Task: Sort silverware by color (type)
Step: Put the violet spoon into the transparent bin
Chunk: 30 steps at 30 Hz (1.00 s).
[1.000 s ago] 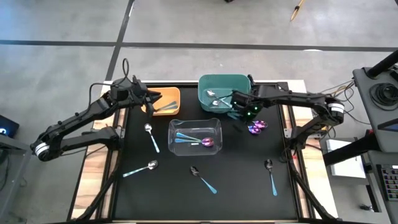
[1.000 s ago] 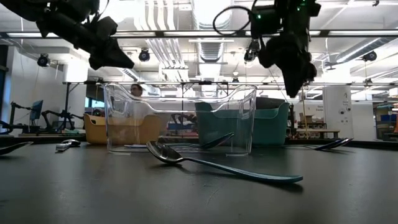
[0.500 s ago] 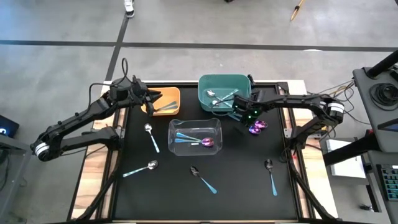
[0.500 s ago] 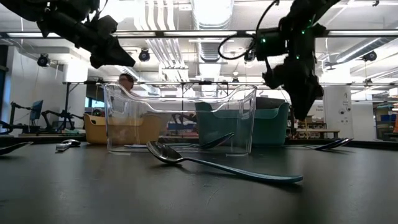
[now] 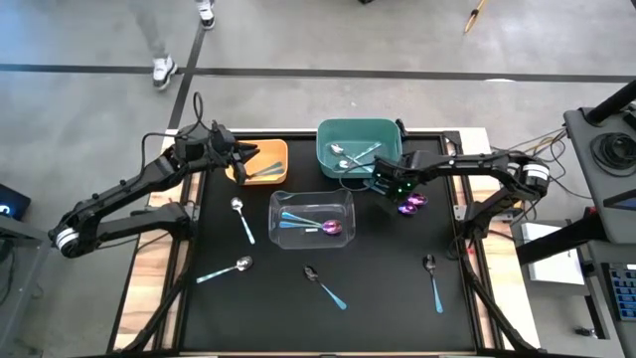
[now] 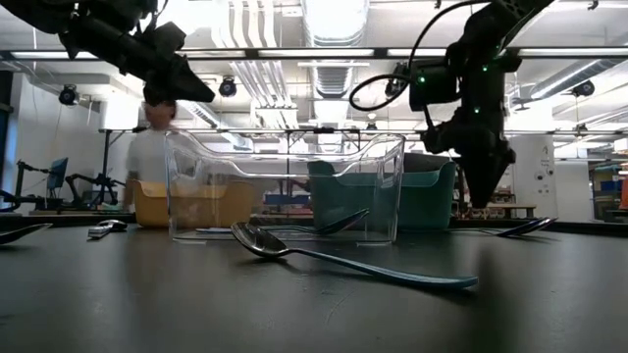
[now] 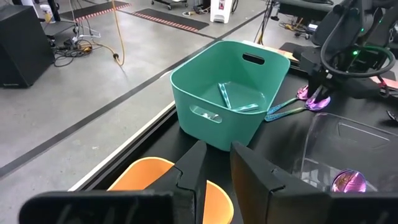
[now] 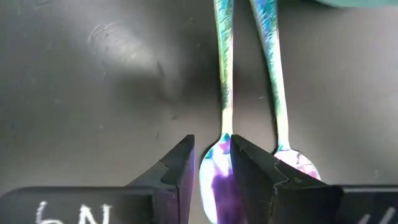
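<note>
Glossy iridescent metal spoons (image 8: 225, 168) on a matt black table (image 5: 378, 288) — smooth clear plastic bin (image 5: 312, 219).

Grey concrete floor (image 5: 328, 40) surrounds the black table (image 5: 258, 308), crossed by dark seam lines; a person's legs (image 5: 164, 40) stand at eleven o'clock. At three o'clock sits a grey console (image 5: 606, 149) with cables. In the low view, white ducts (image 6: 260, 74) and bright ceiling lights (image 6: 339, 20) run overhead, and a blurred person (image 6: 152, 147) stands behind.
</note>
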Motion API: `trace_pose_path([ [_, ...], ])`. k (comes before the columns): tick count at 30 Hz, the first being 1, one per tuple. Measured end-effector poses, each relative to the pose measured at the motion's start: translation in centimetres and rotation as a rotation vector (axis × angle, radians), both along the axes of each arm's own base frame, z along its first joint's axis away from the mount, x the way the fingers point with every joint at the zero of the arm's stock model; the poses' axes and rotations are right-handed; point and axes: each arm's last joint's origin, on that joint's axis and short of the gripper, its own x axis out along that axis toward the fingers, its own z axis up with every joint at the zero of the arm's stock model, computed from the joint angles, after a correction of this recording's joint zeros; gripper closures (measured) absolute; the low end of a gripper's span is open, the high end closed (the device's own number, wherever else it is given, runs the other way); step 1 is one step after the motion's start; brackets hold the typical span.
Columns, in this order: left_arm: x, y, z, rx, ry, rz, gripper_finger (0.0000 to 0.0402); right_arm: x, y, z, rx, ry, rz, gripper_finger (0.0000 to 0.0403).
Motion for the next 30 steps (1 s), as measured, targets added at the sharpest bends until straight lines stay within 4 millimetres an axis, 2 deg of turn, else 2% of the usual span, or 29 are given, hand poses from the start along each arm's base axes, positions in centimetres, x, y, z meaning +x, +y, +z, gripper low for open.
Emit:
trace_pose_path([
  [30,0.0,0.0,0.0,-0.001,0.001,0.0,0.0348,0.1,-0.1,-1.4,-0.061,-0.06,-0.001,0.031],
])
